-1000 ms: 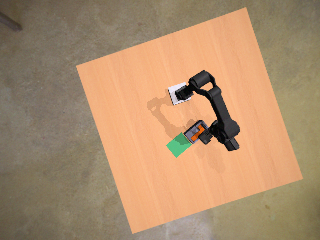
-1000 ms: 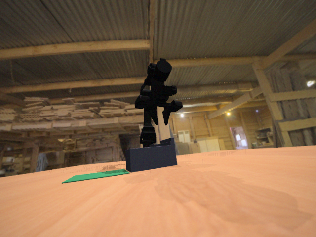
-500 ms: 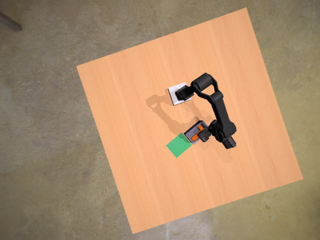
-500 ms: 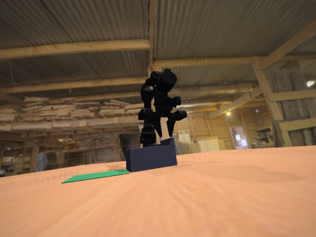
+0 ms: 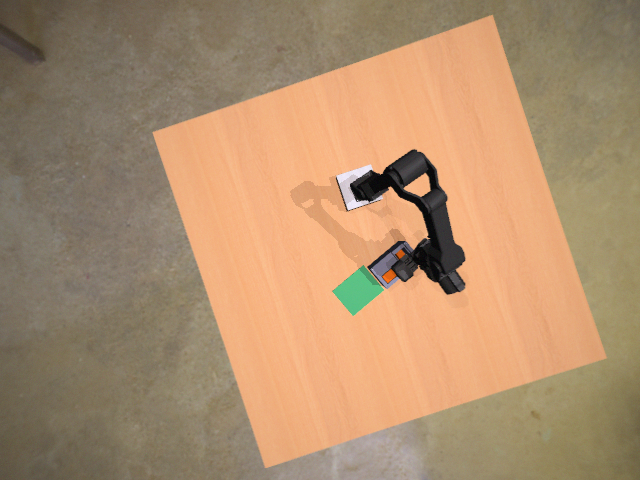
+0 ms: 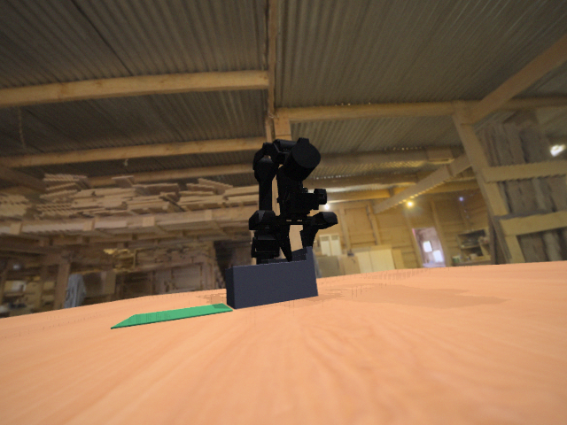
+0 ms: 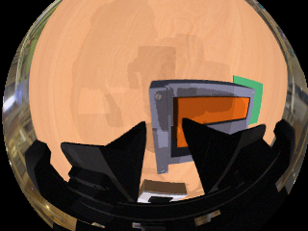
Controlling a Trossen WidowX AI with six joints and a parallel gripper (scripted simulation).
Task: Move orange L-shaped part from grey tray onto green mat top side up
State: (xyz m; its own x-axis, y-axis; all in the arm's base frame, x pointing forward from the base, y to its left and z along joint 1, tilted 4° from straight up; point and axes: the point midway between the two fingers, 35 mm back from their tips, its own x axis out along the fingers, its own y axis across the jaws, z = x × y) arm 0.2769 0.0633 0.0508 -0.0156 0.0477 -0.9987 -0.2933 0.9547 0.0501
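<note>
The orange L-shaped part (image 5: 388,276) (image 7: 217,110) lies in its pocket in the grey tray (image 5: 381,264) (image 6: 275,285) (image 7: 160,144). It looks flat, with no raised end visible. My gripper (image 6: 298,256) (image 7: 164,123) is partly open and empty, pointing down at the tray's raised-wall end. In the wrist view one fingertip is over the part's L-shaped end, the other beyond the raised wall. Whether a fingertip touches the part is hidden. The green mat (image 5: 356,293) (image 6: 174,314) (image 7: 258,100) lies beside the tray's opposite end.
A raised wall (image 7: 159,111) stands along one end of the tray, between the fingertips in the wrist view. The arm's base stands on a white plate (image 5: 346,193) farther back on the wooden table (image 5: 289,361). The arm covers part of the tray in the top view.
</note>
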